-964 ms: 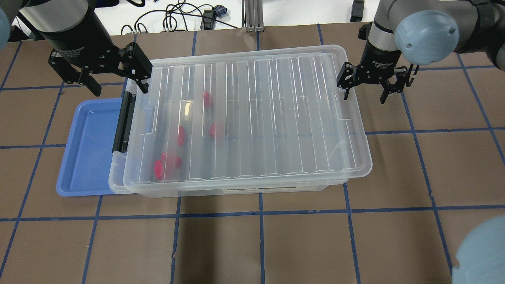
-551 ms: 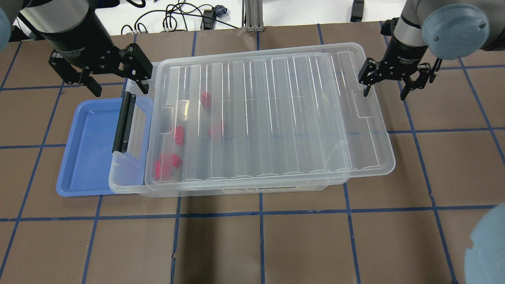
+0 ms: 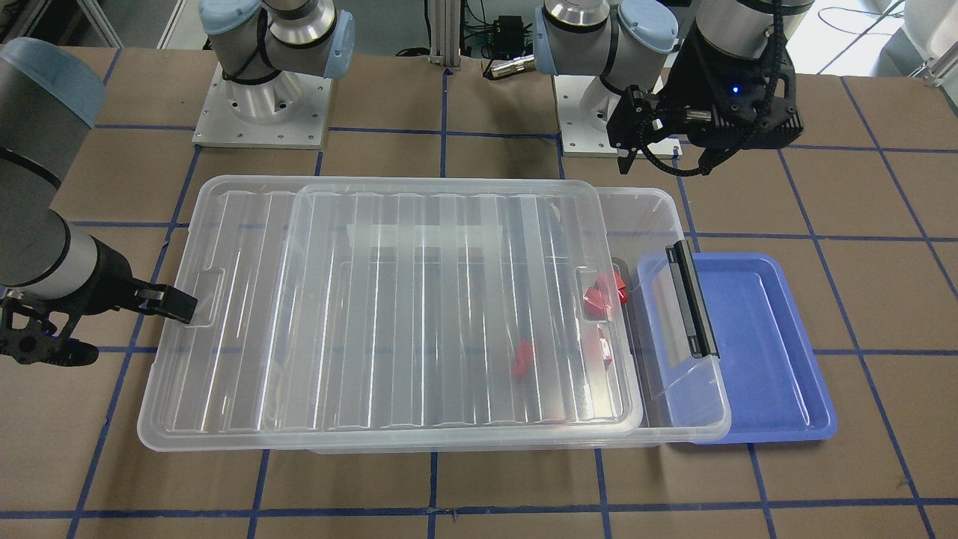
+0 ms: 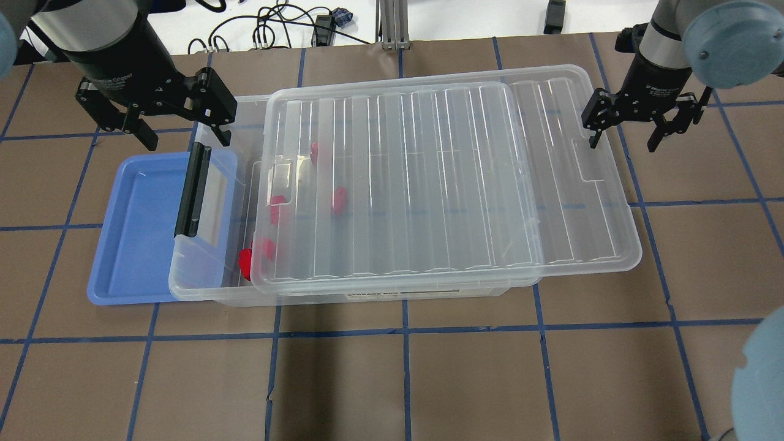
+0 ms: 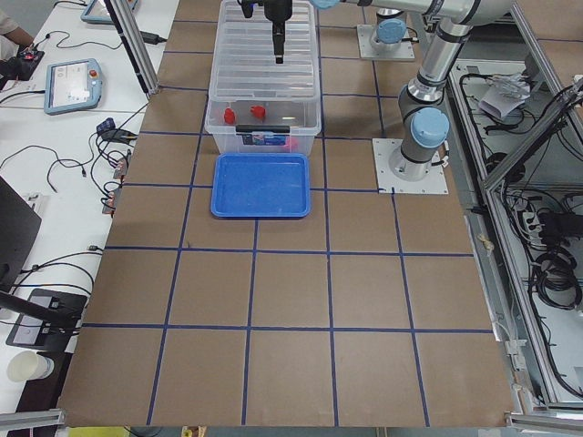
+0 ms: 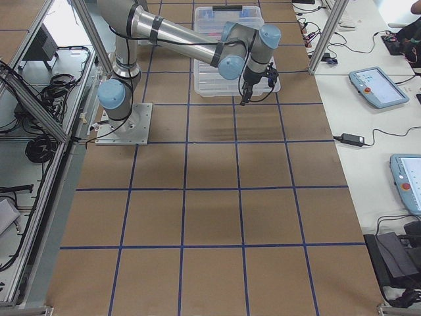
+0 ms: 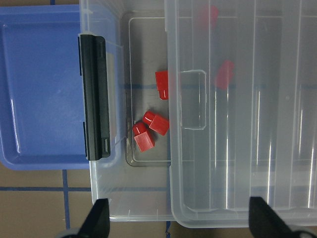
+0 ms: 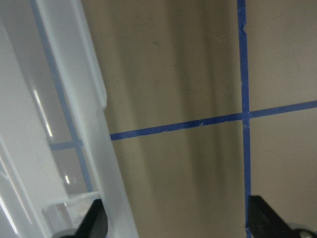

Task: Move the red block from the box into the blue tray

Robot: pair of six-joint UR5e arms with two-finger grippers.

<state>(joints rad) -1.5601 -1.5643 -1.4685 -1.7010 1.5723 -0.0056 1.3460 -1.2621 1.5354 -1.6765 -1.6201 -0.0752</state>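
The clear box [image 4: 208,288] stands mid-table, its ribbed lid [image 4: 447,177] slid off toward my right, so the end by the black latch [image 4: 193,190] lies uncovered. Several red blocks lie in that end; three with round stubs show uncovered in the left wrist view, others sit under the lid. The blue tray [image 4: 131,226] lies empty, partly under the box's latch end. My left gripper [image 4: 184,131] is open and empty above the latch end. My right gripper [image 4: 621,139] is open, one finger [image 3: 171,303] against the lid's far end.
Brown table paper with blue tape lines surrounds the box. Cables and a metal post [image 4: 392,24] lie beyond the table's far edge. The lid overhangs the box [image 4: 612,245] on my right side.
My right gripper has moved to the right and the lid has slid with it, which uncovered the latch end and some red blocks. The left arm has not moved.
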